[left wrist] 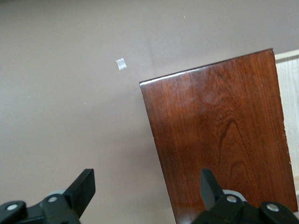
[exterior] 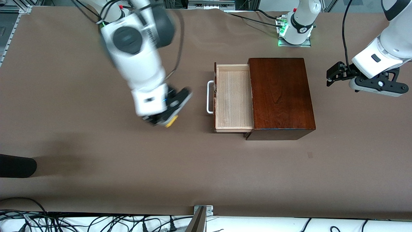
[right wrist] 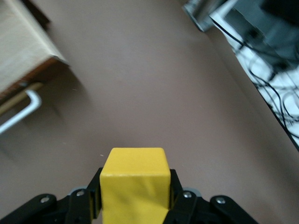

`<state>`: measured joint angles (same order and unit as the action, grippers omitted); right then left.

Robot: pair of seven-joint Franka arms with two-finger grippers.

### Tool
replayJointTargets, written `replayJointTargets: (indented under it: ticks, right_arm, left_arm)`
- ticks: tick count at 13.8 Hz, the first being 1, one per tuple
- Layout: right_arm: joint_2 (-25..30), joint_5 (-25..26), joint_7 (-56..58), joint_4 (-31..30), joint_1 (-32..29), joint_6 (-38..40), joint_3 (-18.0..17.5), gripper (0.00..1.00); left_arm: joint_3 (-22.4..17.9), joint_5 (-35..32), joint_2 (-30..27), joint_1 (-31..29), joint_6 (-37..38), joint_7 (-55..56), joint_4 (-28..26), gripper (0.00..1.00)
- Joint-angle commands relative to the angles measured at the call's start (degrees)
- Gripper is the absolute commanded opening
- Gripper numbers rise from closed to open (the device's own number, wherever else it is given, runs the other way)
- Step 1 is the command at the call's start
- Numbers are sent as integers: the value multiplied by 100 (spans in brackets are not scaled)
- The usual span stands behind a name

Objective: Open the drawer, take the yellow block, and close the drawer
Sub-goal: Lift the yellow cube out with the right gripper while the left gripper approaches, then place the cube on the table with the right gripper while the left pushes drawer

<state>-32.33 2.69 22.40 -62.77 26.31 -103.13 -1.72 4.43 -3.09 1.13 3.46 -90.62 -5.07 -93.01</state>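
- The right gripper (exterior: 165, 120) is clamped on the yellow block (right wrist: 135, 184); in the right wrist view the cube sits squarely between the two fingers (right wrist: 180, 193), with its upper faces clear of them.
- It hangs over bare table (exterior: 96, 180) toward the right arm's end, beside the drawer's handle (exterior: 210, 97) and clear of the drawer.
- The drawer (exterior: 232, 97) stands pulled out of the wooden box (exterior: 280, 96), and its pale interior looks empty.
- So the step in hand appears to be setting the block aside, with closing the drawer still to come.
- To do it well, I would lower the block straight down onto open table, well apart from the handle, so the cube does not lie in the path of the push that follows.
- The fingers should part only once the block rests flat on the table; a release from the air could let so small a cube tumble or roll.
- After the release, lift straight up before swinging toward the handle, so a finger does not drag the block along.
- The close probably wants a level push on the drawer front along the line of its slide, as an off-centre push might skew the tray or shift the box.
- The left gripper (exterior: 334, 74) waits with fingers spread, over the table just beside the box at the left arm's end.
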Motion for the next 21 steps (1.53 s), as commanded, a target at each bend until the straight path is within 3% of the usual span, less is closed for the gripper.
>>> replayJointTargets:
  ticks: [1, 4, 9, 11, 12, 14, 16, 19, 21]
  right_arm:
    - [-19, -347, -7, -120, -547, 214, -101, 0]
    - [323, -348, -130, -1076, -942, 57, -74, 0]
    - [833, -461, -323, -3096, -1830, -1337, -74, 0]
    - [851, -471, -586, -3792, -2015, -1980, -66, 0]
    - [851, -471, -675, -3978, -2103, -2148, -66, 0]
    - [781, -462, -903, -4181, -2226, -2307, -66, 0]
    - [720, -436, -1384, -4584, -2244, -2562, -66, 0]
    - [535, -383, -1800, -4788, -2244, -2650, -66, 0]
    - [360, -383, -2142, -4814, -2236, -2834, -57, 0]
  left_arm:
    - [321, 185, 54, -3, 430, -605, 196, 100]
    - [480, 843, 273, 14, 467, -1907, 204, 100]
    - [928, 2301, 807, 583, 590, -1937, 230, 100]
    - [964, 2602, 1552, 1127, 563, -1919, 920, 100]
    - [955, 2577, 1992, 1461, 563, -1919, 1369, 100]
    - [972, 2070, 2626, 2059, 354, -2155, 1723, 100]
    - [955, 1166, 2901, 2710, -443, -2900, 1752, 100]
    - [946, 942, 3226, 2932, -1157, -3928, 1725, 100]
    - [964, 348, 3375, 3116, -1737, -4527, 1646, 100]
